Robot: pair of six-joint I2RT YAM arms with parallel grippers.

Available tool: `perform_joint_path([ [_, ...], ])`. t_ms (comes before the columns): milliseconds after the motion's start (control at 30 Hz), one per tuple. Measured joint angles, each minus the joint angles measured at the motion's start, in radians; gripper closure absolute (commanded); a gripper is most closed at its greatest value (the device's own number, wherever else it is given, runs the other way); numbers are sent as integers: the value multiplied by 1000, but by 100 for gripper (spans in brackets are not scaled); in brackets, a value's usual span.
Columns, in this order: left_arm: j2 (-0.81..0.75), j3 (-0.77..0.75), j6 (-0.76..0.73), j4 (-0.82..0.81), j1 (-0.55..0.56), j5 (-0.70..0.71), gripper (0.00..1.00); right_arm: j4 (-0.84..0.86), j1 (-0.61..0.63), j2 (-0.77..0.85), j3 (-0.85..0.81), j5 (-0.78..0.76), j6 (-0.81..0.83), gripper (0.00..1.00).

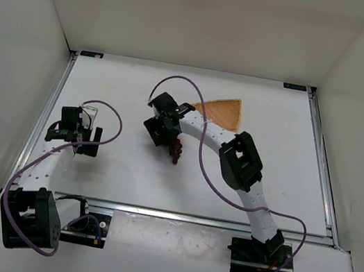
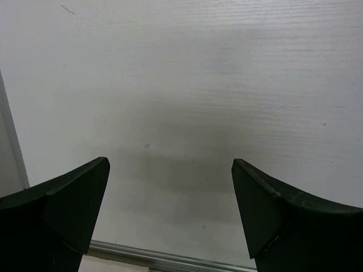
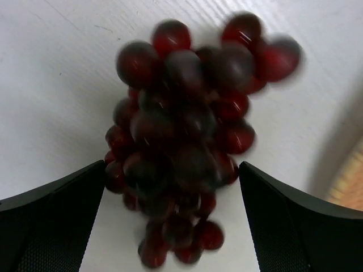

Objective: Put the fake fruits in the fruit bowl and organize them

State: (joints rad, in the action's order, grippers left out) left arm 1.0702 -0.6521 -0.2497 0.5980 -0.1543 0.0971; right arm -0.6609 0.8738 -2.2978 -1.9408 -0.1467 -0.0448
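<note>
Black fingers of the right gripper are standing spread wide, released, with the dark red-purple grapes lying on the table between them. Whether either finger is touching a berry cannot be told. Just beyond and right of the bunch, the woven orange-tan bowl is sitting on the far middle of the white table, partly hidden behind the right arm. At the left, well apart, the left gripper is hanging with its jaws also parted over bare, faintly grained white board. Purple cables are looping along both arms. Aluminium rail is edging the table, and plain white walls are closing in three sides.
</note>
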Motion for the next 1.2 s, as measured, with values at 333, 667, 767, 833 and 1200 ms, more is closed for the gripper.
perform_joint_path([
  [333,44,-3,7,10,0,1,0,-37,-3,-32,-44,25,-92,90],
  [667,51,-5,8,24,0,0,0,69,-246,365,142,2,-315,89],
  [767,63,-13,8,25,0,0,0,80,-334,339,69,-36,-334,82],
  [833,69,-19,8,23,0,0,0,77,-356,296,45,-48,-340,58],
  [1200,58,-21,11,24,0,-2,0,-38,-350,244,45,-113,-339,0],
])
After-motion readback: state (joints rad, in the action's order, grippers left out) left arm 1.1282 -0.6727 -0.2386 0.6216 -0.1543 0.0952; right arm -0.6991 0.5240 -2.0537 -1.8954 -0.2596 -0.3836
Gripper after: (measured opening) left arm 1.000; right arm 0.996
